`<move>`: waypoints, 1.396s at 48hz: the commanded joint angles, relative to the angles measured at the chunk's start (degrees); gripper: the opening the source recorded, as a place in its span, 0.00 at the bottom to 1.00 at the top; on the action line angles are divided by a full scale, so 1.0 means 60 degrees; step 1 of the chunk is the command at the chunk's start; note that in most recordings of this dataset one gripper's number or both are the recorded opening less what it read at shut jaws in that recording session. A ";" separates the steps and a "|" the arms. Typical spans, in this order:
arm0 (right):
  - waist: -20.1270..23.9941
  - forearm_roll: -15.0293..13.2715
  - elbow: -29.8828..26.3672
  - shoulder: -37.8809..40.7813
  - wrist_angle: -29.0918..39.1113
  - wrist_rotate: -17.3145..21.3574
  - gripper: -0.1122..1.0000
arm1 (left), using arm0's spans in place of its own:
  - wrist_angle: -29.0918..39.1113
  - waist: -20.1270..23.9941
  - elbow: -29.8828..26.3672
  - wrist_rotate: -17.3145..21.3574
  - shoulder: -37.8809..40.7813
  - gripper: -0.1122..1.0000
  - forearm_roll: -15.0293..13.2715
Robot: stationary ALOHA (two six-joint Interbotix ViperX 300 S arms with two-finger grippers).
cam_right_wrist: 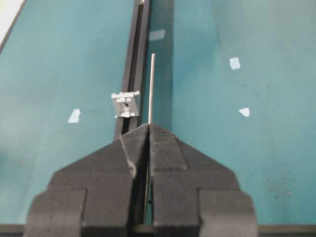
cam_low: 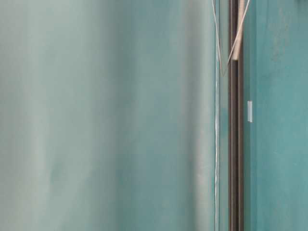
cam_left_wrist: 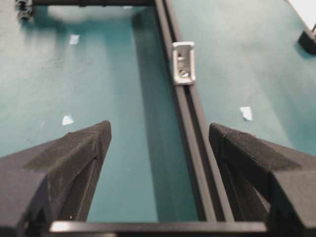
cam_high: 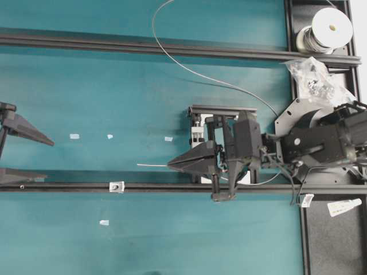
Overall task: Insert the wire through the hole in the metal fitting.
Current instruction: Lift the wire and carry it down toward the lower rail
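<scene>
Right claw (cam_right_wrist: 149,129), black and wedge-shaped, was clamped shut on the very thin, stiff silver-grey wire (cam_right_wrist: 151,89); the straight free end projected forward from between the closed jaws. In the overhead view the same claw (cam_high: 172,166) pointed toward the left of the frame, with the wire tip (cam_high: 150,165) extending just past it above the lower black aluminium rail (cam_high: 69,186).

The tiny silvery-white squarish metal fitting (cam_right_wrist: 125,104) sat on that rail (cam_right_wrist: 132,74), just left of the wire's free end in the right wrist view; wire and fitting lay side by side, not touching. The dark round hole (cam_right_wrist: 126,104) at the fitting's centre was visible, with no wire in it. Overhead, the fitting (cam_high: 116,186) lay on the rail, to the left of and below the wire tip.

Behind the right claw the wire curved up across the teal bench (cam_high: 86,86), left the top edge of the frame, and ran toward a silver spool (cam_high: 324,30) at upper right.

Left claw (cam_left_wrist: 159,136) stood wide open and empty, its two black fingers (cam_left_wrist: 79,148) straddling the rail, with the fitting (cam_left_wrist: 183,62) well ahead of them. Overhead, this claw (cam_high: 23,154) sat at the left edge.

Small white tape scraps (cam_high: 74,136) dotted the bench.
</scene>
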 commanded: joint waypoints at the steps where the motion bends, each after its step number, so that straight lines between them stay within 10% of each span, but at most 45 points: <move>1: 0.0483 0.0952 -0.0308 0.0234 -0.0410 -0.0483 0.09 | -0.0161 -0.0088 -0.0146 -0.0088 0.0000 0.90 -0.0059; 11: 0.1758 0.3853 -0.0718 0.0747 -0.0864 -0.2344 0.09 | -0.0161 -0.0117 -0.0176 -0.0454 0.0161 0.89 -0.0073; 17: 0.2212 0.4819 -0.0996 0.0923 -0.0835 -0.3062 0.09 | -0.0176 -0.0176 -0.0220 -0.0483 0.0381 0.89 -0.0073; 67: 0.2300 0.4878 -0.1216 0.1553 0.0396 -0.3018 0.09 | -0.0820 -0.0645 -0.0981 -0.0791 0.2256 0.89 -0.0073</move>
